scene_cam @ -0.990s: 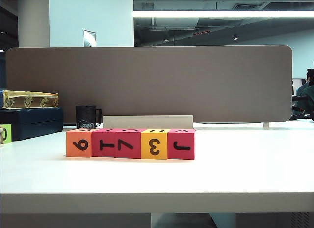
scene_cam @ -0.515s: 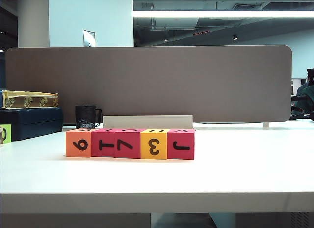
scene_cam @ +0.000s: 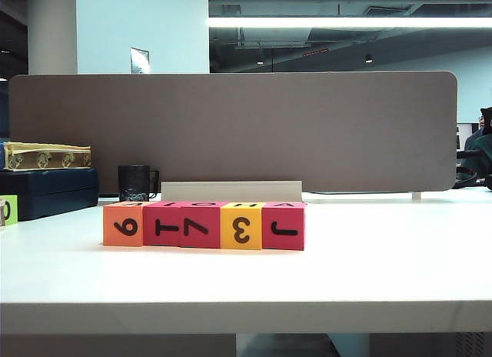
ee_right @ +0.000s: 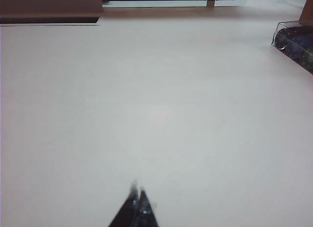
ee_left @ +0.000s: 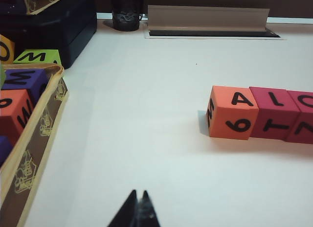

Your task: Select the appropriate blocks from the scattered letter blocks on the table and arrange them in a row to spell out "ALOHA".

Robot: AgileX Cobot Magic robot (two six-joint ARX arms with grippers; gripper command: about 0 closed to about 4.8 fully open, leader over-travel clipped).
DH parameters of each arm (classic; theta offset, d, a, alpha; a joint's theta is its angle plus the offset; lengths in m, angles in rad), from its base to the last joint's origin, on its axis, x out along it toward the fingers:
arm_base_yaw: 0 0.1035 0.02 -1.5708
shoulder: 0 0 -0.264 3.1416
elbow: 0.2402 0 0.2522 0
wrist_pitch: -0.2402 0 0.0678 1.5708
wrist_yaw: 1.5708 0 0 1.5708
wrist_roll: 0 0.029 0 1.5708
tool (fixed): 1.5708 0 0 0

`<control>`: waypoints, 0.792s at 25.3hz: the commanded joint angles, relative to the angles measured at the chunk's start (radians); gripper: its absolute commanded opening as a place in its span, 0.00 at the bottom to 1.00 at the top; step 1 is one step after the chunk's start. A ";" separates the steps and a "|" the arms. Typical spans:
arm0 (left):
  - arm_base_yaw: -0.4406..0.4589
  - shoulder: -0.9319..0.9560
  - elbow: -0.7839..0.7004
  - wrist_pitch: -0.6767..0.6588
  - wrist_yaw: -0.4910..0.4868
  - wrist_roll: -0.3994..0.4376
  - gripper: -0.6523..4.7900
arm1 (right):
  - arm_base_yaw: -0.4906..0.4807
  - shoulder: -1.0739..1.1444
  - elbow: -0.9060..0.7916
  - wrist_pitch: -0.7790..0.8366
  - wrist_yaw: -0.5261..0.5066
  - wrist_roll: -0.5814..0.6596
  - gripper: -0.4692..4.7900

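An open office with a long ceiling light lies behind a grey-brown divider panel, and in front of it spreads the wide white table. In the exterior view, the five printed foam blocks stand in one row near the middle of the table, each touching its neighbour: an orange cube, two pink-red cubes, a yellow cube and one more pink-red cube. No arm shows here. A black mug and a dark box wait at the back left.

In the left wrist view, the left gripper hovers low over bare table, its two black fingers pressed together with nothing between them. The row is well apart from it; the top faces read A, L and the start of O. A gold-edged tray of spare cubes sits at the side.

In the right wrist view, the right gripper also has its fingers together and empty, over bare table, no block near.

I judge the word finished, so the step in hand is only to withdraw. To do it well, both arms should stay away from the row and not brush it.
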 commanded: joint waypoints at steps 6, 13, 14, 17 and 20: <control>-0.001 0.000 0.002 -0.013 0.001 -0.003 0.11 | -0.001 -0.010 0.000 -0.004 0.027 0.004 0.09; -0.001 0.000 0.002 -0.013 0.001 -0.003 0.11 | -0.001 -0.010 0.000 -0.004 0.027 0.004 0.09; -0.001 0.000 0.002 -0.013 0.001 -0.003 0.11 | -0.001 -0.010 0.000 -0.004 0.027 0.004 0.09; -0.001 0.000 0.002 -0.013 0.001 -0.003 0.11 | -0.001 -0.010 0.000 -0.004 0.027 0.004 0.09; -0.001 0.000 0.002 -0.013 0.001 -0.003 0.11 | -0.001 -0.010 0.000 -0.004 0.027 0.004 0.09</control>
